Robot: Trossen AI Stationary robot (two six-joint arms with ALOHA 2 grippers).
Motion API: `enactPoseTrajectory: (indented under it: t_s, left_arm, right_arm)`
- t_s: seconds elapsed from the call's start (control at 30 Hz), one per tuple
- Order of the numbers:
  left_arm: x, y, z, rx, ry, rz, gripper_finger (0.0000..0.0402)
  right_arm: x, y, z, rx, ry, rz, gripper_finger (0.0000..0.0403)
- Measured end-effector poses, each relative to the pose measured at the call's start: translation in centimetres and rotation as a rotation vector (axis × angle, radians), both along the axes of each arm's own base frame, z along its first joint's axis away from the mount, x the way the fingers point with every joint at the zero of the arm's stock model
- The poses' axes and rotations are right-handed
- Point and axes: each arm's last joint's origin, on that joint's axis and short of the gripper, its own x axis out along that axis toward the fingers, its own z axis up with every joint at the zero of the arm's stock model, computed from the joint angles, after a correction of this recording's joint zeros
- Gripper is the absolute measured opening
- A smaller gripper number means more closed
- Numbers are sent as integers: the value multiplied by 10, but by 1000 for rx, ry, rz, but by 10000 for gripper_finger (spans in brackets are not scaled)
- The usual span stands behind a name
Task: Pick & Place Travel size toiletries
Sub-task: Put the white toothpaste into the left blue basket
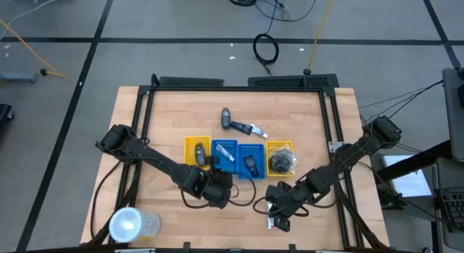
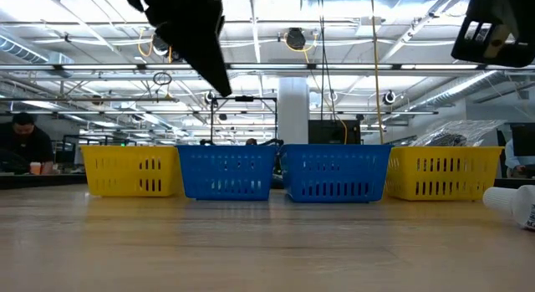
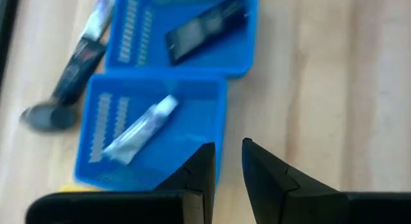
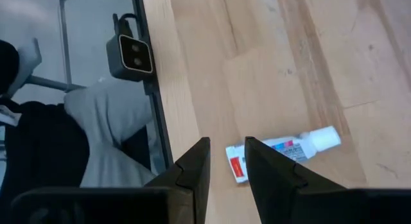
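Four slotted trays stand in a row mid-table: yellow (image 1: 193,146), blue (image 1: 224,146), blue (image 1: 251,148), yellow (image 1: 282,146). A white tube (image 3: 138,131) lies in the first blue tray and a dark bottle (image 3: 205,25) in the second. A dark mesh puff (image 1: 281,161) lies in the right yellow tray. A dark bottle (image 1: 226,119) and a tube (image 1: 252,128) lie beyond the trays. A white tube with a red end (image 4: 282,150) lies near the front edge. My left gripper (image 3: 228,147) hovers part open and empty at the blue tray's near side. My right gripper (image 4: 227,142) hovers part open and empty beside that tube.
A large clear whitish cup (image 1: 133,224) stands at the table's near left corner. A small camera box (image 4: 131,55) sits at the table's edge near my right gripper. Mostly bare wood lies between the trays and the front edge.
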Motion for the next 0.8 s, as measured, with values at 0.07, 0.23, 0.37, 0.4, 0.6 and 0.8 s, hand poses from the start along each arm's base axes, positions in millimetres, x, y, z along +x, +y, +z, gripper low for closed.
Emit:
enactPoseTrajectory:
  t_s: [0.07, 0.23, 0.37, 0.4, 0.6, 0.8]
  left_arm:
    - [-3, 2, -1, 18, 17, 35, 77]
    - [-7, 1, -2, 34, 39, 54, 77]
    - [-17, -4, -1, 61, 66, 73, 76]
    - [-19, -5, 0, 70, 61, 82, 76]
    - [-36, -15, 21, 102, -36, 112, 77]
    - [-53, -29, 37, 122, -139, 105, 77]
  right_arm:
    - [-2, 3, 0, -3, -2, 2, 88]
    - [-9, 4, -4, -43, 52, -59, 88]
    - [-13, 0, -8, -52, 124, -148, 88]
    - [-13, 0, -8, -49, 133, -159, 88]
    - [-14, -1, -8, -39, 153, -187, 89]
    - [-19, -7, -30, -94, 109, -223, 89]
